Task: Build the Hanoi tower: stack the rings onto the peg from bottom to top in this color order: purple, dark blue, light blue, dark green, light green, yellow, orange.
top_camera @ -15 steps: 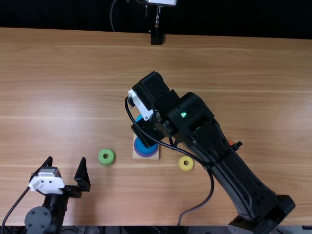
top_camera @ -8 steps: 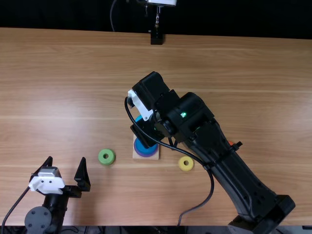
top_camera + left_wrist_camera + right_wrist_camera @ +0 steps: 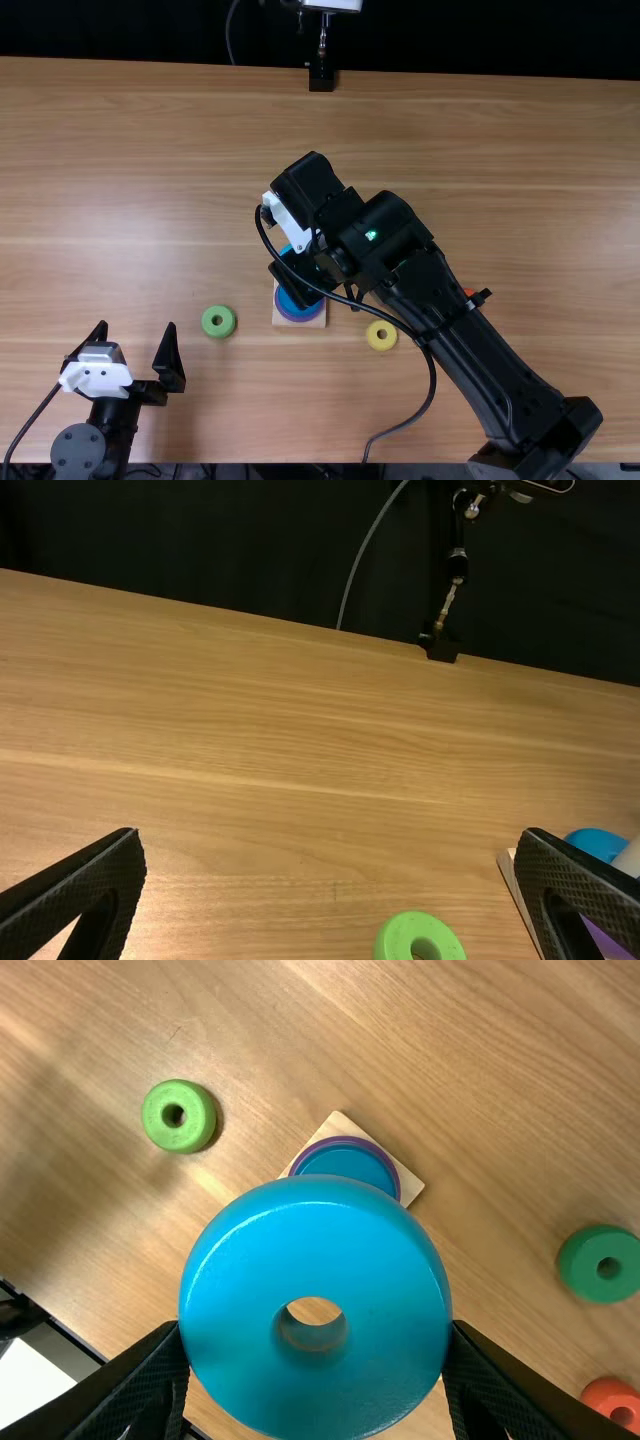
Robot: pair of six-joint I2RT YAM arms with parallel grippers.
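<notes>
Light brown wooden table (image 3: 130, 130). At eight o'clock, we see the left gripper (image 3: 137, 328), fingers wide apart; near centre, the right gripper (image 3: 303, 275) holds the light blue ring (image 3: 313, 1200). Our wooden base (image 3: 340, 1123) carries stacked purple (image 3: 300, 318) and dark blue rings (image 3: 300, 300); from it, we find the light green ring (image 3: 208, 321) at nine, yellow ring (image 3: 371, 335) at four.

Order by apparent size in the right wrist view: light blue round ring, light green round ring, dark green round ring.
1. Light blue ring, nearest the camera
2. Light green ring and dark green ring: look alike
</notes>
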